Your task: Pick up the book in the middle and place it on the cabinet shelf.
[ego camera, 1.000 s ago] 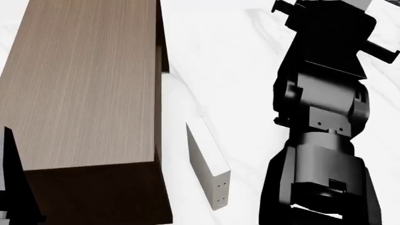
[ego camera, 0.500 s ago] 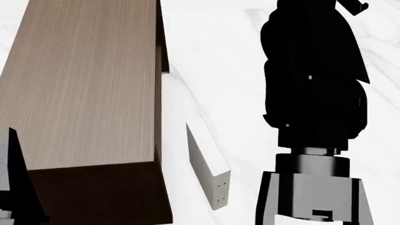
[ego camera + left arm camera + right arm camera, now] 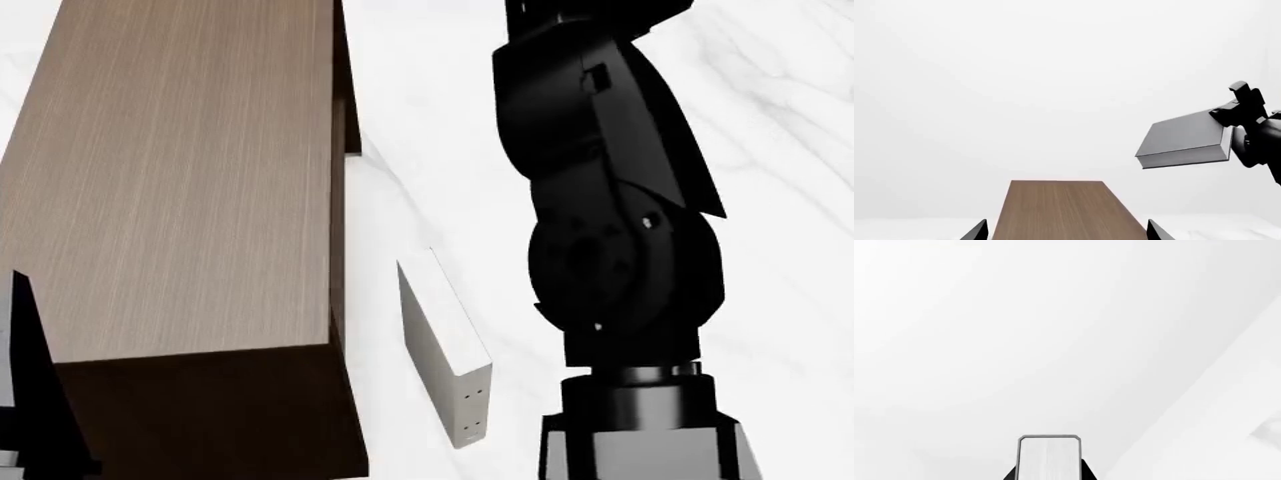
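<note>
Writing: you have none to read; the off-white book point(image 3: 445, 345) shows only small dots on its spine.
Book: your grey book point(image 3: 1184, 140) is in the air, tilted, well above and to one side of the cabinet point(image 3: 1064, 212), touching nothing but the right gripper point(image 3: 1241, 120).
Right gripper: clamped on the book's edge; your right wrist view shows white page edges point(image 3: 1049, 457) between the black fingers.
Left gripper: only two black fingertips point(image 3: 975, 232) show, set apart on either side of the cabinet top, so probably open.
Room: blank white all around the book; the cabinet point(image 3: 174, 200) top is bare wood.
Hidden: in the head view your right arm point(image 3: 607, 230) blocks the book and gripper; the cabinet runs off frame.
</note>
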You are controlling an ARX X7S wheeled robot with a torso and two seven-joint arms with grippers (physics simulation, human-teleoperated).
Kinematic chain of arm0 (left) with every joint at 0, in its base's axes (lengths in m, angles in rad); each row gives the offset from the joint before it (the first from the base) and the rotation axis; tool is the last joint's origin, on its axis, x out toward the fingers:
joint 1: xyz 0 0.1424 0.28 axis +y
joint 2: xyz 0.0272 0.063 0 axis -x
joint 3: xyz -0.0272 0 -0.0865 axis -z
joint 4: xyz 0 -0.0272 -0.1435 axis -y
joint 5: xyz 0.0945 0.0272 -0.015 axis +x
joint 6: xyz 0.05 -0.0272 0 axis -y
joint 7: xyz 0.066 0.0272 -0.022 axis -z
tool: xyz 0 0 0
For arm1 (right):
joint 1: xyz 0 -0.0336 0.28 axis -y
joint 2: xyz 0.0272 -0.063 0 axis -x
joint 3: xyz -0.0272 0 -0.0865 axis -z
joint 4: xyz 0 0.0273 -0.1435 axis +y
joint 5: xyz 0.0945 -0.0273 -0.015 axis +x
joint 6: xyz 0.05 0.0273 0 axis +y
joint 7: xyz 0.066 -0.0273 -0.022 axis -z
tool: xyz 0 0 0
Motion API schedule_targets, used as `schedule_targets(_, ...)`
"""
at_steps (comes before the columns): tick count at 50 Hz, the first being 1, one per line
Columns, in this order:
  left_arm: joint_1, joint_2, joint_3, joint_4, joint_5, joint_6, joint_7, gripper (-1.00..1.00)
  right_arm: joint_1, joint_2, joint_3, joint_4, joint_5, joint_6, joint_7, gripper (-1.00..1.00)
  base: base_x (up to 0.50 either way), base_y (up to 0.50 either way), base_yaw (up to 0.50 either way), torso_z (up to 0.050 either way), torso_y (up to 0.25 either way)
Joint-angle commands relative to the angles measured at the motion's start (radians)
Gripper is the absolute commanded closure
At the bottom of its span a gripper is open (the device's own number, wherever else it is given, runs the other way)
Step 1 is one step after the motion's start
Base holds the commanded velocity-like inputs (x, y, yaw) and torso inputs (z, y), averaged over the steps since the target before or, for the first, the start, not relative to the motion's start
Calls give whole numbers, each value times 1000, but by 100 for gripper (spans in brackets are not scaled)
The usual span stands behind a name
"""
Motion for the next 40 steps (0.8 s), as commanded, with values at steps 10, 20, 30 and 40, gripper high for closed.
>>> schedule_targets(10, 0, -11, -1, -2, -5, 9, -9, -100, 1, -7, -147, 10, 274, -86, -9, 100, 0, 0, 0, 0, 2)
schedule_targets(20, 3, -15, 3, -3, -4, 15, -10, -100, -6, -5, -265, 16, 386, -129, 3, 100, 0, 0, 0, 0, 1)
schedule_targets(30, 2, -18, 7, 4, -8, 13, -17, -100, 15, -6, -413, 25, 502, -197, 1, 100, 0, 0, 0, 2, 2)
schedule_targets(40, -1, -16, 20, -8, 2, 21, -16, -100, 50, -2, -552, 67, 567, -179, -20, 100, 0, 0, 0, 0, 1)
